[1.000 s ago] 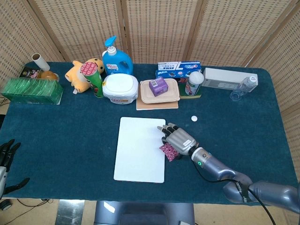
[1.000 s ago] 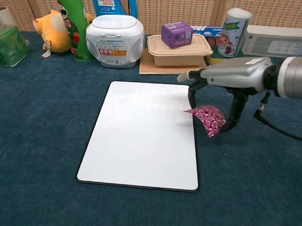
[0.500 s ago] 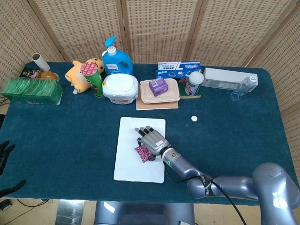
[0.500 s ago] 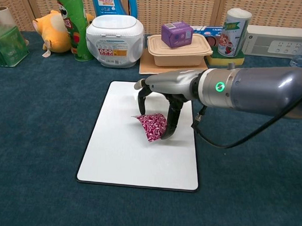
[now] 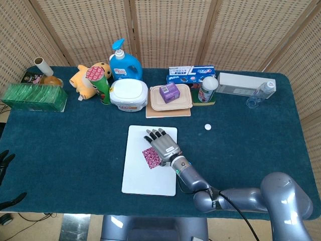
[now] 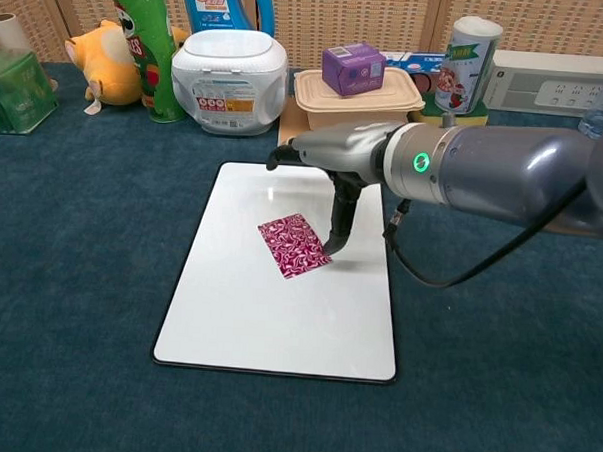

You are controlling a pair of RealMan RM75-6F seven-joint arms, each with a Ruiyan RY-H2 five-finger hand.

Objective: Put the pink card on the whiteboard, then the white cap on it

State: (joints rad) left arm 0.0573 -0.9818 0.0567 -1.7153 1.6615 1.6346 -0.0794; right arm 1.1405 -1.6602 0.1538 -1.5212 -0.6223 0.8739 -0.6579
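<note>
**Card down on the whiteboard, right hand opened above it**

Half a second ago the pink card [image 6: 295, 245] hung tilted from the right hand's [image 5: 163, 144] fingers [image 6: 339, 226]; it now lies flat on the whiteboard [image 6: 237, 318], and those fingers have spread and let go.

From the chest view, one dark fingertip points down at the card's right corner, and whether it touches cannot be told; the other fingers reach out level toward the far edge of the board, holding nothing. The head view shows what the chest view cannot: the card sits just left of the palm, below the fingertips, and partly tucked under the hand's edge.

Only the head view shows the white cap [image 5: 207, 127], resting on the bench [image 5: 75, 140] well to the right of the fingers, off the board.

The left hand [image 5: 4, 163] appears only in the head view, at the frame's left edge; its dark fingers are apart and grip nothing.
</note>
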